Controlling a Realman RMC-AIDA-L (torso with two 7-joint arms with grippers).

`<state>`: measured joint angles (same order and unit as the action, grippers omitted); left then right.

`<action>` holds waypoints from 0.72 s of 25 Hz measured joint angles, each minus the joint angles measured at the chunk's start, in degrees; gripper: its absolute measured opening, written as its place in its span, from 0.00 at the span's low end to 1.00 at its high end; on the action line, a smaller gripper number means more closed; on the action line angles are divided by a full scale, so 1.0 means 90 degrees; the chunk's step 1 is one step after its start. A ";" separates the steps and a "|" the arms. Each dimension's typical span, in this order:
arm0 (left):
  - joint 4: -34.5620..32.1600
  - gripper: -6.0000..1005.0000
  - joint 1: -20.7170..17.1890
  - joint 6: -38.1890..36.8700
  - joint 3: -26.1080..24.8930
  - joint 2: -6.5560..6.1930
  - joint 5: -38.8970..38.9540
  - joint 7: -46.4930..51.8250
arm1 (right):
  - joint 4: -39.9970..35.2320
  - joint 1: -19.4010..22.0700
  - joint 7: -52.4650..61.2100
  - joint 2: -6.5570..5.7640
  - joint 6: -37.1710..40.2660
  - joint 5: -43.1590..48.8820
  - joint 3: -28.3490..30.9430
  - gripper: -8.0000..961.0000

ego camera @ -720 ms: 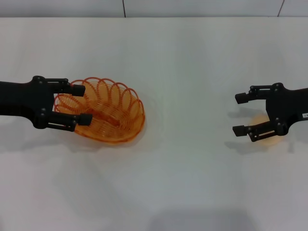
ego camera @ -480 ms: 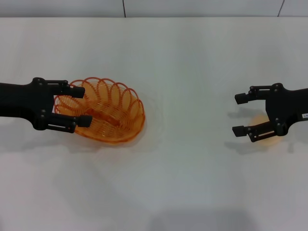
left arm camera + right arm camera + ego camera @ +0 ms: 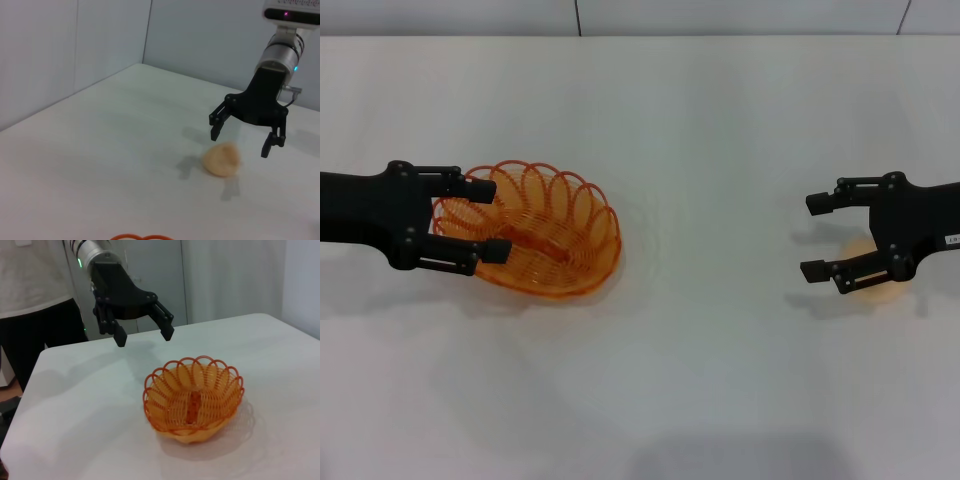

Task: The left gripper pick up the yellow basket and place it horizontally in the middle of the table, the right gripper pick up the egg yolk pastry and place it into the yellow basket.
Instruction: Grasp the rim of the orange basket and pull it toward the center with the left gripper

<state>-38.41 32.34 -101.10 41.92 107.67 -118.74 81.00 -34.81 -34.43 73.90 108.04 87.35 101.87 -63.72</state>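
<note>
Nearest the camera in the head view, the lower half of the frame is bare table [image 3: 650, 400]. At mid-height on the left, the yellow basket [image 3: 545, 232] sits upright on the table, well left of centre. The left gripper [image 3: 488, 218] hangs at the basket's left rim with fingers spread wide, one tip over the rim's far side and one over its near side. The right wrist view shows this claw raised clear above and behind the basket, touching nothing.

At mid-height on the right, the right gripper [image 3: 814, 236] is also spread and empty. The egg yolk pastry [image 3: 873, 272] lies on the table beneath its near finger, mostly hidden in the head view. The left wrist view shows the pastry [image 3: 222, 159] whole, with the claw hovering above it and no contact.

Step in hand, as I judge it: first step, approach to the basket; no grasp made. Next move calls for the left claw to descend so the fingers straddle the looped rim, close on the wire, then carry the basket toward the table's middle. The pastry step waits on that.

Against the frame 0.7 s ago: the basket and pastry are unmoved. The left claw has stayed still, and the right claw has barely drifted.
</note>
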 joint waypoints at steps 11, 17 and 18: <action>-0.0391 0.82 0.0065 0.0237 0.0023 0.0082 -0.0046 0.1129 | -0.0063 0.0061 -0.0100 -0.0003 -0.0060 0.0000 0.0035 0.92; -0.1896 0.81 0.0040 0.0215 0.0041 0.0336 -0.0658 0.3251 | -0.0419 0.0295 -0.0104 0.0083 -0.0151 0.0000 0.0039 0.92; -0.2086 0.81 0.0087 0.0214 0.0043 0.0327 -0.0790 0.3777 | -0.0458 0.0320 -0.0107 0.0096 -0.0157 0.0000 0.0039 0.92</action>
<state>-57.19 33.13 -99.17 42.30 110.61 -125.85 114.99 -38.93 -31.55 72.94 108.90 85.93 101.86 -63.36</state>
